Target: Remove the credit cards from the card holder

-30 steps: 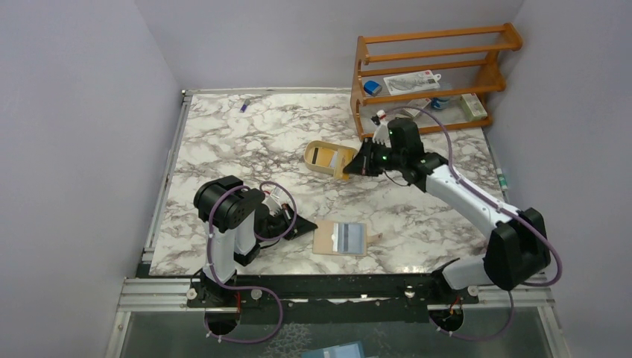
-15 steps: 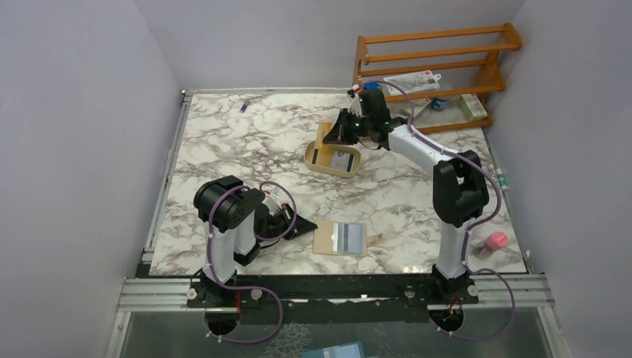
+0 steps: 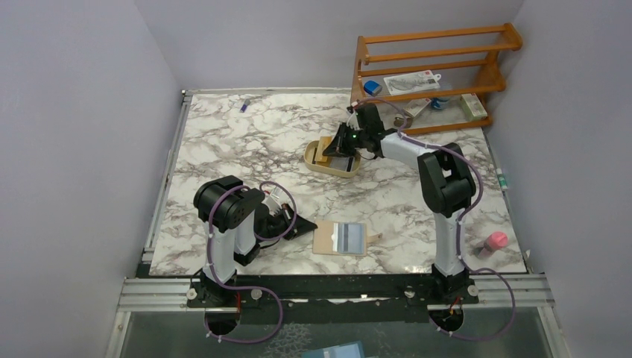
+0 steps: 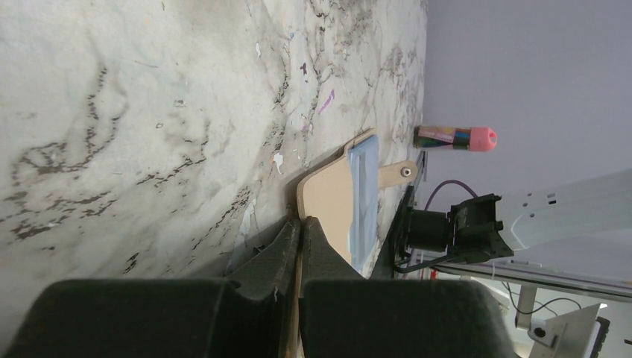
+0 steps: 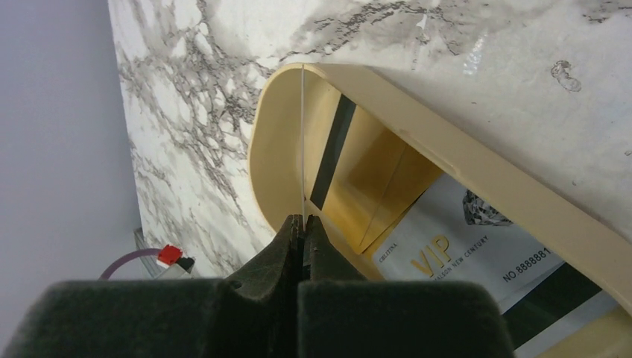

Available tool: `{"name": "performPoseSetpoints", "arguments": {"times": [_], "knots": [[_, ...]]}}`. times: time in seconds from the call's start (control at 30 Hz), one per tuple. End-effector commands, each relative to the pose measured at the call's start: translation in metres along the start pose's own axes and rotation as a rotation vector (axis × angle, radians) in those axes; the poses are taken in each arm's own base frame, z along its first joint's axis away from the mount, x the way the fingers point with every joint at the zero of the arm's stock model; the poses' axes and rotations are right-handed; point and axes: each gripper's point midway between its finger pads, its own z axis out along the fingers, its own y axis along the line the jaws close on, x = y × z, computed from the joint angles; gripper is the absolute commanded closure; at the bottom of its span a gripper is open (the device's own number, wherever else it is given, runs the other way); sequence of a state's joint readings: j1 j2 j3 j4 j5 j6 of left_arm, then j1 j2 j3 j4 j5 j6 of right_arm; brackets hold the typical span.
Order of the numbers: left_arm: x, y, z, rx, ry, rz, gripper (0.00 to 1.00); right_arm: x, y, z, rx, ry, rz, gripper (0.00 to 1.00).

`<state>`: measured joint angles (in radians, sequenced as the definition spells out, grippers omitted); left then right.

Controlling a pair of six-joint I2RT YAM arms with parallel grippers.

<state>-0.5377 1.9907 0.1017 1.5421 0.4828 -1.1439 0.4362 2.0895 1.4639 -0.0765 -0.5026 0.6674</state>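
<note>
Right gripper (image 5: pixel 300 220) dropped lower into oval tray (image 5: pixel 477 175) | pinched tight on credit card (image 5: pixel 303 142), edge-on, likely to drop it by gold card (image 5: pixel 373 179) and VIP card (image 5: pixel 447 253) | left gripper (image 4: pixel 300 224) clamped on card holder (image 3: pixel 343 239) edge, apparently steadying it near table front

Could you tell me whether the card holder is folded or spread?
Spread: the card holder lies flat, pale blue inside facing up.

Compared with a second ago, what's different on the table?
The right gripper, pinching a thin card, swung left from beside the tray to above it, then lowered. The left gripper still pinches the card holder edge; nothing else moved.
</note>
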Motion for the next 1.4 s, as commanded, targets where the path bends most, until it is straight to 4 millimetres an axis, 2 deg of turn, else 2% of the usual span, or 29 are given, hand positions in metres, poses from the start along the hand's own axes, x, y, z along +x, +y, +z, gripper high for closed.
{"name": "performPoseSetpoints", "arguments": {"times": [0.0,0.23,0.53,0.63,0.83,1.2,1.27,1.37], "knots": [[-0.029,-0.024,-0.004,0.116,-0.149,0.167,1.00,-0.005,-0.006,0.012,-0.018,-0.021,0.013,0.99],[-0.029,-0.024,-0.005,0.115,-0.151,0.165,1.00,-0.009,-0.008,0.021,-0.020,-0.015,0.029,0.99],[-0.029,-0.022,-0.005,0.108,-0.149,0.163,1.00,0.001,-0.014,0.025,-0.022,0.016,0.054,0.99],[-0.029,-0.022,-0.005,0.107,-0.150,0.164,1.00,0.008,-0.012,0.021,-0.030,0.030,0.052,0.99],[-0.028,-0.020,-0.003,0.105,-0.146,0.163,1.00,0.012,0.002,0.015,-0.106,0.027,0.019,0.99],[-0.027,-0.019,-0.006,0.098,-0.147,0.164,1.00,0.017,0.010,0.016,-0.156,0.047,0.046,0.99],[-0.027,-0.019,-0.006,0.099,-0.146,0.164,1.00,0.015,0.011,0.018,-0.159,0.052,0.047,0.94],[-0.027,-0.020,-0.005,0.101,-0.147,0.164,1.00,0.013,0.014,0.019,-0.163,0.066,0.044,0.76]]}}
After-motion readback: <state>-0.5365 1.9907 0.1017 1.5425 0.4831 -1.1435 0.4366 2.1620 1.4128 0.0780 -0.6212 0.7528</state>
